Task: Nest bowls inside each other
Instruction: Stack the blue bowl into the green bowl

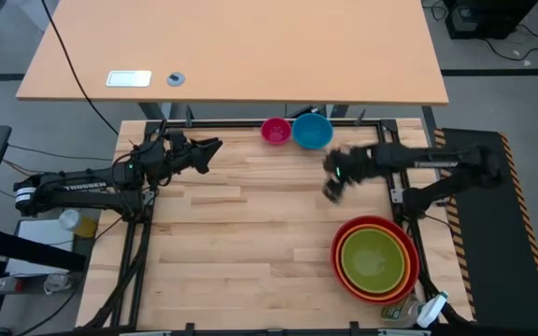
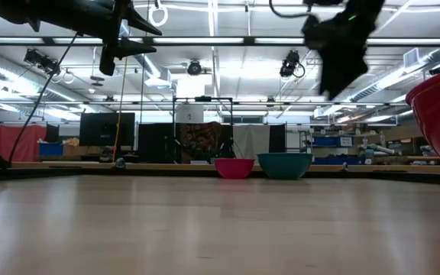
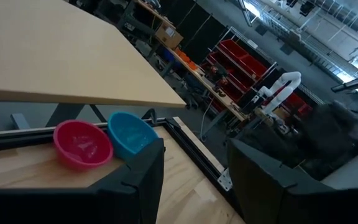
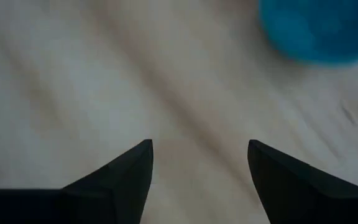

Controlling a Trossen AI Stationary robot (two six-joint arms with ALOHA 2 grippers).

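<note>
A red bowl (image 1: 346,239) stands on its base at the table's near right, with an orange bowl (image 1: 347,264) and a lime green bowl (image 1: 374,259) nested in it. A pink bowl (image 1: 275,131) and a blue bowl (image 1: 312,131) stand side by side at the far edge. My right gripper (image 1: 332,189) hangs open above the table, between the blue bowl and the red stack, tipped downward, with nothing between its fingers (image 4: 120,171). My left gripper (image 1: 215,147) stands open and level at the far left, high above the table.
A black frame (image 1: 204,122) edges the wooden table. Beyond it stands a lighter table (image 1: 250,47) with a small white box. Bare wood fills the table's middle and near left. A white object (image 1: 432,310) lies by the near right corner.
</note>
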